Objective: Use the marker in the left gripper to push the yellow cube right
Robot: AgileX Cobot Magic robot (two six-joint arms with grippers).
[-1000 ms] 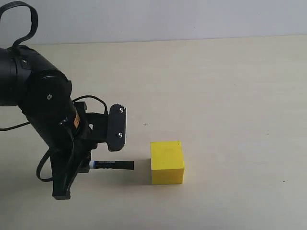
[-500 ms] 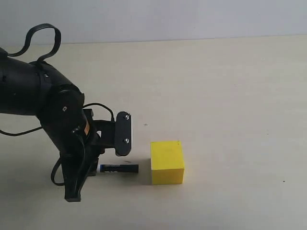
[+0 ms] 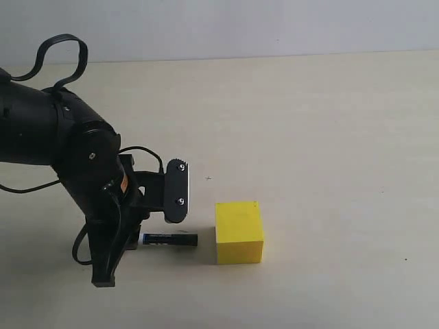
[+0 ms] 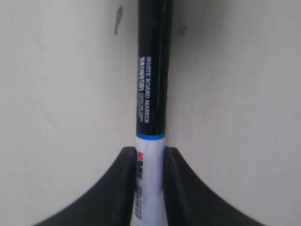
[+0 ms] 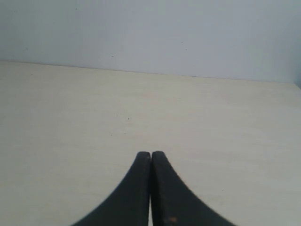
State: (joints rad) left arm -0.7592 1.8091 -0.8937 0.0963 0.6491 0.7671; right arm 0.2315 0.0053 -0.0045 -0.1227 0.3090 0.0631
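Observation:
The yellow cube (image 3: 239, 232) sits on the pale table, right of centre. My left gripper (image 3: 140, 236) is shut on the white barrel of the marker (image 3: 169, 239), which lies level and low over the table. Its black cap points right at the cube's left face, with a small gap between tip and cube. In the left wrist view the marker (image 4: 151, 94) runs out from between the two black fingers of the left gripper (image 4: 149, 155). The cube is out of that view. My right gripper (image 5: 150, 156) is shut on nothing, over bare table, and does not show in the exterior view.
The black left arm (image 3: 62, 147) with its looped cable (image 3: 62, 51) fills the left side of the exterior view. A pale wall (image 3: 219, 27) rises behind the table's far edge.
Over the last second my left arm moved right and lower, carrying the marker tip closer to the cube. Since half a second ago nothing has visibly moved. The cube has stayed put.

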